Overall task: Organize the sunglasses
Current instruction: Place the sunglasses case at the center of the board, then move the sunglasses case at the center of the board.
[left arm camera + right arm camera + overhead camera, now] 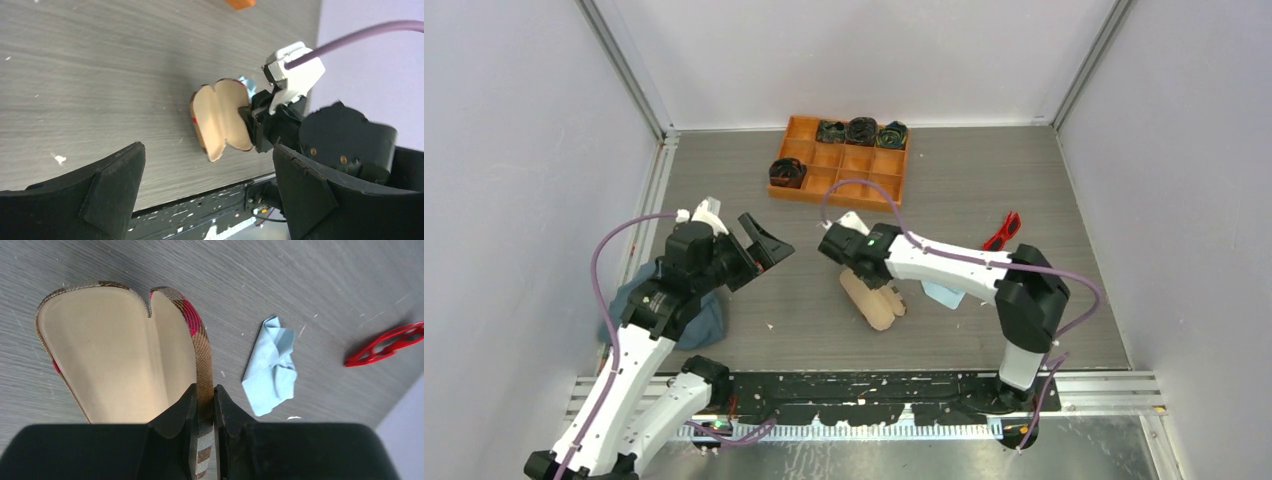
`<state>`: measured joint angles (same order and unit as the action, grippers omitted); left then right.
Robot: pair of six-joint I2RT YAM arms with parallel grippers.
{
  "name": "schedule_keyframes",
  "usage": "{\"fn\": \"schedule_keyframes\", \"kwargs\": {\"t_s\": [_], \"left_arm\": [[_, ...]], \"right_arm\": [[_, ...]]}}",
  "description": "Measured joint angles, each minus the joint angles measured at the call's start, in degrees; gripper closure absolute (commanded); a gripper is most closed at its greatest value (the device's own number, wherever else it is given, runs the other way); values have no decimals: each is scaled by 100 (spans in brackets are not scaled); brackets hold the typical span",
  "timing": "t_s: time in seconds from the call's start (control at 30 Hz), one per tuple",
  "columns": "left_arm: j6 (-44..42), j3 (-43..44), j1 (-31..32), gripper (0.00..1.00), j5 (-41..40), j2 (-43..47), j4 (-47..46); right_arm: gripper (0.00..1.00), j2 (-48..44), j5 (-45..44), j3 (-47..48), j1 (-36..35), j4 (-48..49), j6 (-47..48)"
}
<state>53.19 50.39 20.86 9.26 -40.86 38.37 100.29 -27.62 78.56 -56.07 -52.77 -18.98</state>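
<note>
The red sunglasses (1002, 231) lie folded on the table at the right, apart from both grippers; they also show in the right wrist view (385, 345). The plaid case (874, 297) is held open above the table's middle, its tan lining up (120, 350). My right gripper (849, 262) is shut on the case's lid edge (205, 400). My left gripper (764, 245) is open and empty, held above the table left of the case (220, 120), with its wide gap (206, 152) facing the case.
A light blue cloth (944, 294) lies just right of the case (270, 365). An orange divided tray (864, 180) with several dark rolled items stands at the back. A dark blue cloth (694, 315) lies under the left arm. Walls close in on both sides.
</note>
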Motion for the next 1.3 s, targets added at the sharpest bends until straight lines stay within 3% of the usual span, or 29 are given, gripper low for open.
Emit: {"fn": "schedule_keyframes", "kwargs": {"t_s": [0.13,0.33,0.57,1.0,1.3], "left_arm": [[-52,-111,0,1,-208,39,337],[-74,-278,0,1,-535,321,654],[-76,-623,0,1,-710,490,730],[37,-960,0,1,-481,267,647],[-11,-1086,0,0,210,-153,205]], "right_arm": [[98,256,-605,42,-387,146,568],[62,461,-1069,24,-520,798,1318],[49,525,-905,24,-509,1143,1469],[46,422,-765,20,-505,1137,1239],[42,-564,-767,-293,-391,1113,903]]}}
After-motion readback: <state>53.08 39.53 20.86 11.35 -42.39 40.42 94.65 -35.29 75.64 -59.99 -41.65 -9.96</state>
